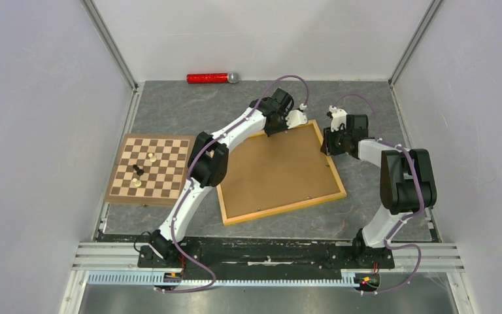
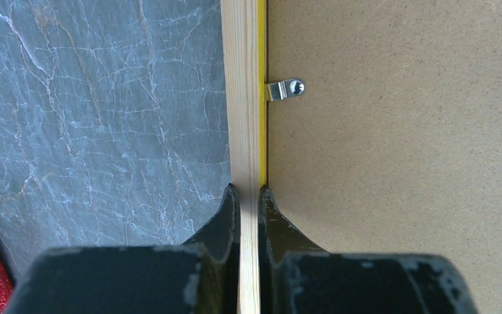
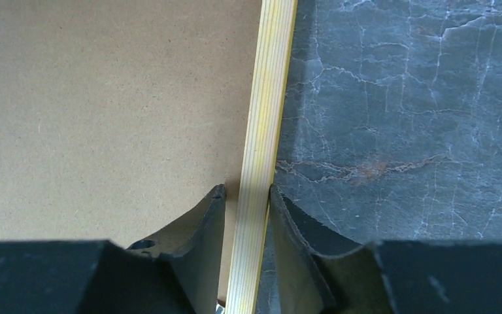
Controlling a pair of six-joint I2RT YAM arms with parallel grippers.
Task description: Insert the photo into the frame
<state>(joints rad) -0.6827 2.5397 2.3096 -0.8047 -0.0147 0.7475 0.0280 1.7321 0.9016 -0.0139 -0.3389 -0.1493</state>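
The frame (image 1: 281,210) lies face down in the middle of the table, with a brown backing board (image 1: 278,170) filling it. The photo is hidden. My left gripper (image 1: 276,131) is at the frame's far edge; in the left wrist view it (image 2: 248,193) is shut on the pale wooden rail (image 2: 242,98), one finger on each side. My right gripper (image 1: 327,140) is at the frame's right edge. In the right wrist view it (image 3: 247,191) straddles the yellow rail (image 3: 271,98), open, with a slim gap between the rail and the finger on the board side.
A chessboard (image 1: 149,169) with a few pieces lies to the left of the frame. A red glittery cylinder (image 1: 210,78) lies by the back wall. A metal clip (image 2: 286,88) holds the backing board against the rail. Grey walls close in both sides.
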